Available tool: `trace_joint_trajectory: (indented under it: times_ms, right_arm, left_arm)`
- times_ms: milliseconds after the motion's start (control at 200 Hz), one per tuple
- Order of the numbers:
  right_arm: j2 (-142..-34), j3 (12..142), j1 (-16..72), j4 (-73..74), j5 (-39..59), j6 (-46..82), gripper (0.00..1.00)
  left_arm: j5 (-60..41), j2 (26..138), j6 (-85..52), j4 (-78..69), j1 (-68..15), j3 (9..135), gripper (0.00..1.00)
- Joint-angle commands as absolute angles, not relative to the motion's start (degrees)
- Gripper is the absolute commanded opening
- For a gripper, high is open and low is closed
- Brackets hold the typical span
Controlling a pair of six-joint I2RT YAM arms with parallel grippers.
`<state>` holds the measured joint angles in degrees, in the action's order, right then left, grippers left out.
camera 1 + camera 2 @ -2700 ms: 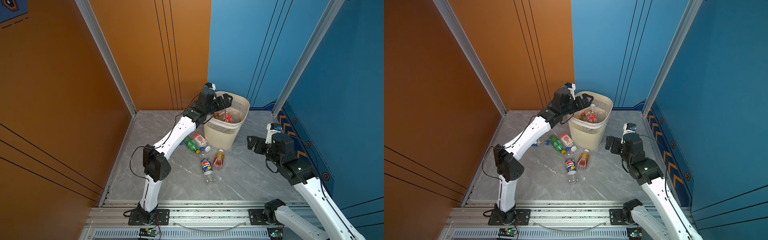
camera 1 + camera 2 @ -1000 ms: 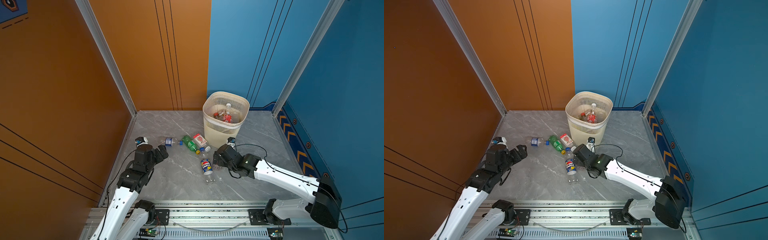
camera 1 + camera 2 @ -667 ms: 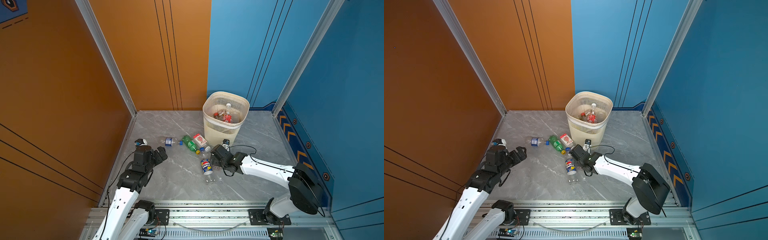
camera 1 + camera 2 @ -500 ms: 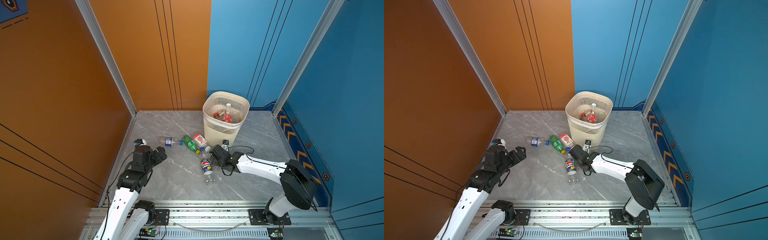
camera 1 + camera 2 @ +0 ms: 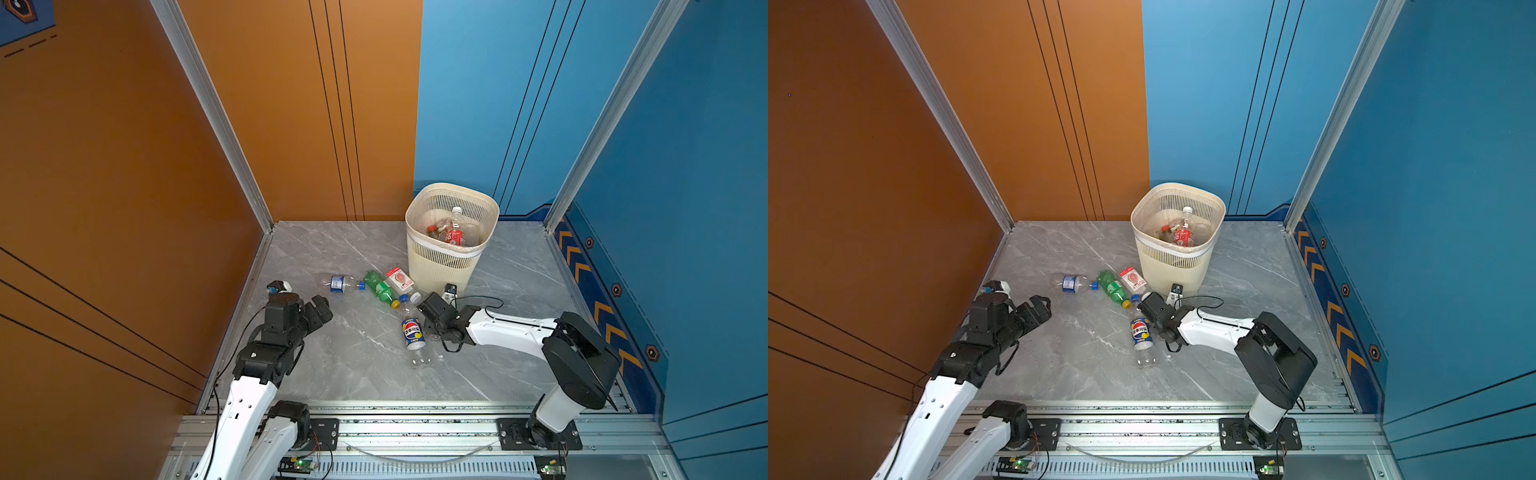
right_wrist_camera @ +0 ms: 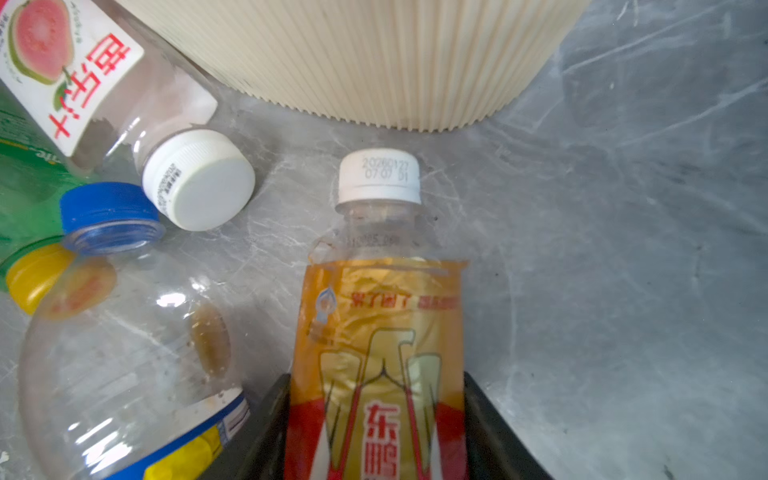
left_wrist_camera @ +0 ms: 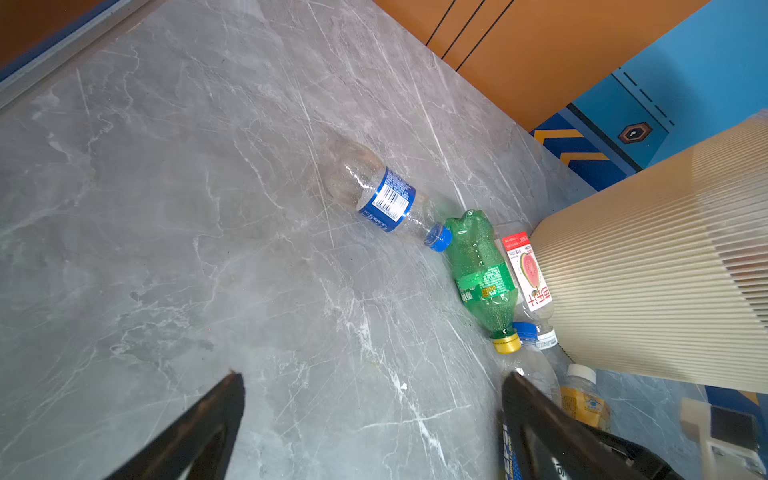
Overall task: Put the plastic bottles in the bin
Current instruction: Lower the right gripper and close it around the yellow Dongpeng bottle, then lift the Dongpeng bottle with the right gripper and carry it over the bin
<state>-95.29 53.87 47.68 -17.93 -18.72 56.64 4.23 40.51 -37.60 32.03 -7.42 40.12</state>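
The cream bin (image 5: 449, 266) (image 5: 1173, 268) stands at the back with several plastic bottles (image 5: 455, 235) inside. On the floor by its foot lie a clear blue-labelled bottle (image 5: 341, 284) (image 7: 386, 199), a green bottle (image 5: 380, 288) (image 7: 482, 270), a guava-labelled bottle (image 5: 400, 279) (image 6: 75, 62) and a Pepsi bottle (image 5: 413, 332) (image 5: 1140, 332). My right gripper (image 5: 428, 305) (image 6: 376, 382) is closing on an orange-labelled bottle (image 6: 382, 332) lying on the floor, white cap toward the bin. My left gripper (image 5: 320, 309) (image 7: 374, 386) hangs open and empty above the floor at the left.
The orange wall (image 5: 145, 166) bounds the left and the blue wall (image 5: 685, 208) the right. An aluminium rail (image 5: 415, 428) runs along the front. The bin's slatted wall (image 6: 374, 62) stands just beyond the orange-labelled bottle's cap.
The right gripper reached low to the bottles at the bin's foot and its jaws are closing on the orange-labelled bottle. The left arm, earlier over the bin, has drawn back to the left and holds still.
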Motion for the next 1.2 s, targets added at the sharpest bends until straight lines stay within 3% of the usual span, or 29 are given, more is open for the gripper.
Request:
trace_joint_trajectory:
  times_ms: [0,390,656,856,1196]
  right_arm:
    - [-90.73,52.11,48.57,-20.27,-21.13,57.06,0.53]
    - [-65.00,49.33,48.48,-34.84,-28.09,55.80,0.50]
    - [-50.75,57.99,42.02,-45.38,-30.57,48.79,0.49]
    - [-53.35,71.03,38.06,-45.76,-30.12,39.61,0.50]
    - [-71.80,93.12,30.18,-37.85,-17.28,29.11,0.52]
  left_arm:
    - [3.08,40.48,-38.26,32.59,-6.79,38.79,0.98]
    - [1.31,41.65,-40.56,29.89,-6.26,36.68,0.98]
    - [0.64,41.49,-41.43,29.51,-6.04,35.95,0.98]
    - [0.44,40.87,-41.66,29.58,-5.95,35.60,0.98]
    - [0.26,40.09,-41.83,30.28,-5.80,35.73,0.98]
